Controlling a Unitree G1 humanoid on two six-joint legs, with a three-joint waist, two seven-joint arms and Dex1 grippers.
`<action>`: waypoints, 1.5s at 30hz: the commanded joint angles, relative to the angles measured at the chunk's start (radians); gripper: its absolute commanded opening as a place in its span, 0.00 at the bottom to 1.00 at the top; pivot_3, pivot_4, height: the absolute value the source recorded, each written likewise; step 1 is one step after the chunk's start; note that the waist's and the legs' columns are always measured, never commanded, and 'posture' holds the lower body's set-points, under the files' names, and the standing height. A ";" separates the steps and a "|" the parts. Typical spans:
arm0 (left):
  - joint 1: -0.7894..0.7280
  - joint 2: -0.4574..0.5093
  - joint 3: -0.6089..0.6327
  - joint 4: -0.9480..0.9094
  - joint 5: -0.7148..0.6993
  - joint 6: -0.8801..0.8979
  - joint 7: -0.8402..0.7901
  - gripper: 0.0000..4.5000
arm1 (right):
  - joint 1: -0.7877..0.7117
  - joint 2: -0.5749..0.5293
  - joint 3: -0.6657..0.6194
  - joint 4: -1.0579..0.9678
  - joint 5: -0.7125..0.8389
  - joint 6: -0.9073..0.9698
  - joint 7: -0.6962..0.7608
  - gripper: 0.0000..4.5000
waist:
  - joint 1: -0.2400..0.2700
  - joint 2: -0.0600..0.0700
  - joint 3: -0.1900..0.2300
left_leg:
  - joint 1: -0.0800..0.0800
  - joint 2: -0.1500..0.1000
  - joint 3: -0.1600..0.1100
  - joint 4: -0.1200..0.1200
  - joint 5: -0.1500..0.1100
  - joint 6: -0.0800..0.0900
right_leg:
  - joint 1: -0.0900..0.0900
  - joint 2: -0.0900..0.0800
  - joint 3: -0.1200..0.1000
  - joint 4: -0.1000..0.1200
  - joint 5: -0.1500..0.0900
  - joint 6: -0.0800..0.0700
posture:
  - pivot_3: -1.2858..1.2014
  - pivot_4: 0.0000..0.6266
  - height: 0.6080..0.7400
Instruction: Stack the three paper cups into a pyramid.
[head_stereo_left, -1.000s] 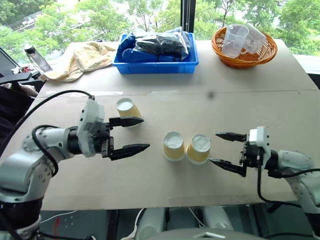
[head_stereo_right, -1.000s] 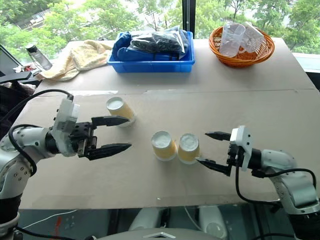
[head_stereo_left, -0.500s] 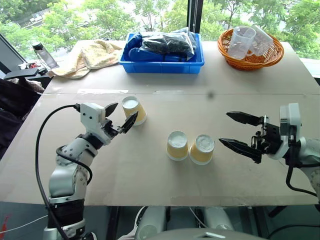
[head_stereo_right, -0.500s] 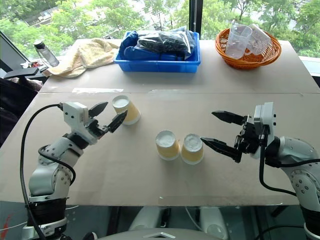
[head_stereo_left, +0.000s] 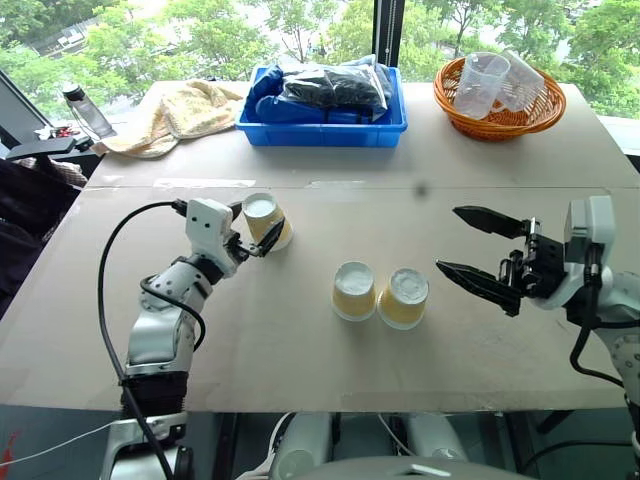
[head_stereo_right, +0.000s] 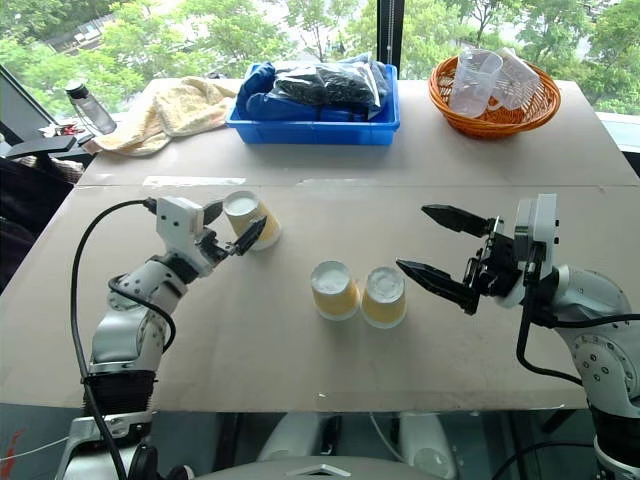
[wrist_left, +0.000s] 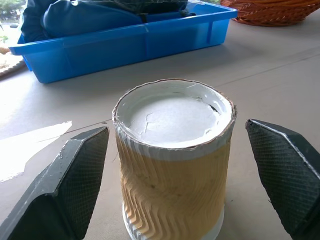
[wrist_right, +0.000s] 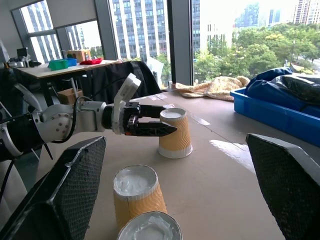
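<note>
Three tan ribbed paper cups stand upside down, white bases up. The left gripper has its fingers wide around the upper-left cup. The right gripper is wide and empty.

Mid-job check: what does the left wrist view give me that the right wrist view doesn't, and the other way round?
Left wrist view alone: the orange basket, and clear gaps between the open fingers and the lone paper cup.
Right wrist view alone: the two paired paper cups, the left gripper side-on around the lone cup, and the yellow towel.
Both: that upside-down lone cup, the blue bin and the table.
</note>
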 joint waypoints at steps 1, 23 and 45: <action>-0.040 0.020 -0.001 0.021 0.001 -0.031 -0.027 1.00 | -0.005 0.004 -0.006 -0.013 -0.038 -0.040 -0.008 0.98 | 0.000 0.000 0.000 | 0.000 0.000 0.000 0.000 0.000 0.000 | 0.000 0.000 0.000 0.000 0.000 0.000 | 0.52 0.24 1.00; -0.113 0.053 -0.002 -0.103 -0.201 0.074 -0.204 0.54 | 0.006 0.004 -0.034 0.029 -0.060 -0.039 0.016 1.00 | 0.001 -0.001 0.000 | 0.000 0.000 0.000 0.000 0.000 0.000 | 0.000 0.000 0.000 0.000 0.000 0.000 | 0.52 0.24 1.00; -0.461 0.114 -0.402 -0.178 -0.256 0.319 -0.644 0.54 | 0.316 -0.015 -0.188 -0.056 -0.046 -0.113 0.079 1.00 | -0.003 -0.001 0.001 | 0.000 0.000 0.000 0.002 0.000 0.000 | 0.002 0.002 0.000 0.001 0.000 0.000 | 0.52 0.24 1.00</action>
